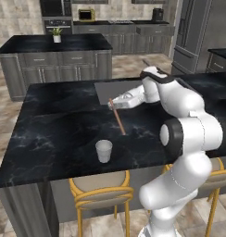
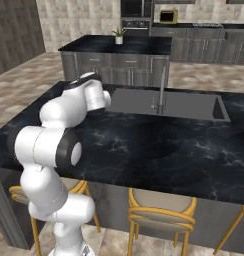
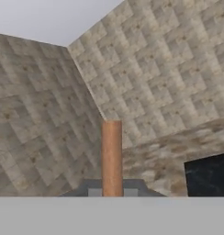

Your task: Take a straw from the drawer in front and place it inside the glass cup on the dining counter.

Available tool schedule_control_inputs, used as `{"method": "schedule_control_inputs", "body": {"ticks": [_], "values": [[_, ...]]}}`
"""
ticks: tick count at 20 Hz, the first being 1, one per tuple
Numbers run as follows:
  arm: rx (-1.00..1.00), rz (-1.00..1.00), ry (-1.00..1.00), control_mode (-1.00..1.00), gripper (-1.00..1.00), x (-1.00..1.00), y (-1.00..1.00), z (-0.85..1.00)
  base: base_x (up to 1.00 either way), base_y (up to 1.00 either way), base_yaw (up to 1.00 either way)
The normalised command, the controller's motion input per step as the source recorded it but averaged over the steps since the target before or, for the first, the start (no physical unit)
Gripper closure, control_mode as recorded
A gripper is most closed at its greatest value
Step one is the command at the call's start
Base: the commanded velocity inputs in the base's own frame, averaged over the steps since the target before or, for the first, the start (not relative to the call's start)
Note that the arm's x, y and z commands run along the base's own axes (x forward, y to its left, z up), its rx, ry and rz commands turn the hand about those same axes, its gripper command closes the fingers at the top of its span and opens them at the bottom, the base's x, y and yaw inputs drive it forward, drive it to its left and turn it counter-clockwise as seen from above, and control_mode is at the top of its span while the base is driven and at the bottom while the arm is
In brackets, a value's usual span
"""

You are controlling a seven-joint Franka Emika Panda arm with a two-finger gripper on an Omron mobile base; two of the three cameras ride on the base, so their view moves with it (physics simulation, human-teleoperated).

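The gripper (image 1: 113, 102), at mid-frame in the left base view, is clenched on the straw (image 1: 118, 119), which hangs from it slanting down toward the lower right, its lower end over the dining counter (image 1: 50, 134). In the hand view the straw (image 3: 112, 158) rises straight up from between the finger tips at the bottom centre, against a tiled wall. The glass cup (image 1: 104, 151) stands upright on the counter, lower and slightly left of the straw's tip, apart from it.

The main risk, as I judge it, is the angle: the straw is tilted and long next to the small cup, so if it comes down slanted or off the rim it may knock the light tumbler over or push it toward the near edge of the counter. If it is let go before its lower end is well inside, it could tip out and roll across the marble. A thin stick held near one end may also pivot in the grasp.

The cup looks empty, with nothing inside it yet. The sink basin (image 2: 144, 102), in the upper middle of the right base view, also looks bare, with its faucet (image 2: 160, 95) at the near rim
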Motion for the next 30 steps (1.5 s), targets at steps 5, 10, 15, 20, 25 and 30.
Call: {"method": "schedule_control_inputs", "body": {"ticks": [5,10,15,20,25,30], "values": [[0.22,0.06,0.0,-1.0,1.0,0.0,0.05,0.0,0.0,0.0,0.0],[0.18,0.06,0.0,-1.0,1.0,0.0,0.24,0.0,0.0,0.0,0.0],[0.08,0.06,0.0,-1.0,1.0,0.0,0.13,0.0,0.0,0.0,0.0],[0.0,0.07,0.0,-1.0,1.0,0.0,0.0,-0.11,0.0,0.0,0.0],[0.0,0.08,0.0,-1.0,1.0,0.0,0.0,-0.2,0.0,0.0,0.0],[0.0,0.05,0.0,-1.0,1.0,0.0,0.05,-0.27,0.0,0.0,0.0]]}}
